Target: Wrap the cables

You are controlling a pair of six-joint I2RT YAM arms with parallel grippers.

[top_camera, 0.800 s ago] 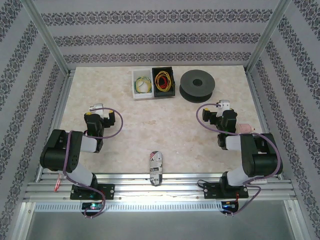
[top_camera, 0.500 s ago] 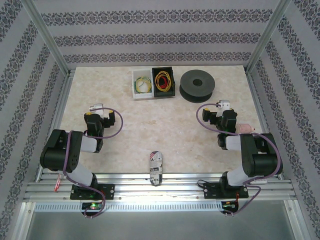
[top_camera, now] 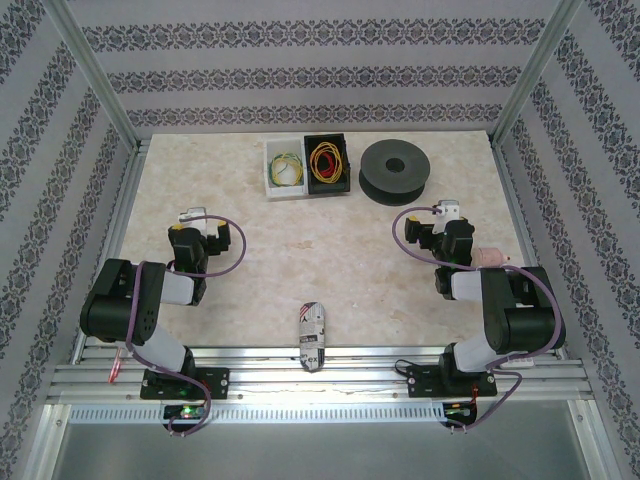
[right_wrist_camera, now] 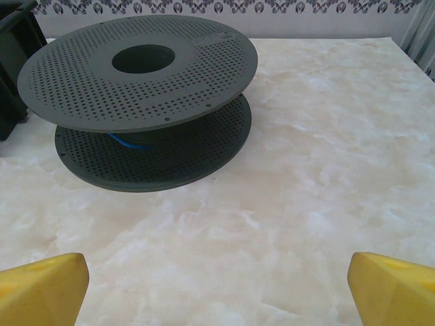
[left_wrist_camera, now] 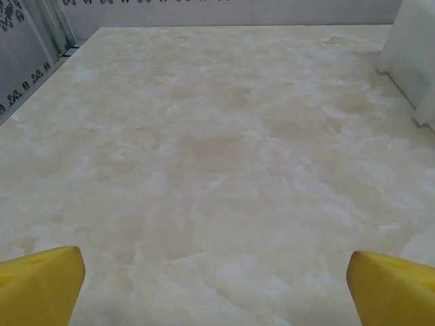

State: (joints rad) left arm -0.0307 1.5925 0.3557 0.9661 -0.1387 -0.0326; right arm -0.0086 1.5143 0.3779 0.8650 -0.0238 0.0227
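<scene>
**Surface** (top_camera: 330,265): beige, marble-patterned slab, rectangular, mostly bare. An aluminium rail runs along its near edge.

**Room:** enclosure of grey wallpaper (top_camera: 300,80) with dark ornamental bands on the far, left and right sides. Slanting aluminium posts (top_camera: 95,75) stand at the far corners.

**Cables** (top_camera: 327,160): thin wire in small loose coils, lying in two bins at the middle of the far edge. The black bin (top_camera: 346,178) holds a yellow coil with some red. The white bin (top_camera: 271,186), touching its left side, holds a yellow-and-green coil.

**Spool** (right_wrist_camera: 136,64): dark grey, with two perforated flanges, lying flat near the far edge, just right of the black bin. A short piece of blue wire (right_wrist_camera: 126,140) shows at its hub.

**Left gripper** (left_wrist_camera: 217,285): over bare surface toward the left edge, jaws spread wide with nothing between the yellow fingertips (left_wrist_camera: 41,285).

**Right gripper** (right_wrist_camera: 217,282): toward the right edge, facing the spool, jaws spread wide and empty.

**Sundries:** a small black-and-white patterned object (top_camera: 312,335) at the middle of the near edge. A pink item (top_camera: 490,257) lies beside the right arm; what it is cannot be told.
</scene>
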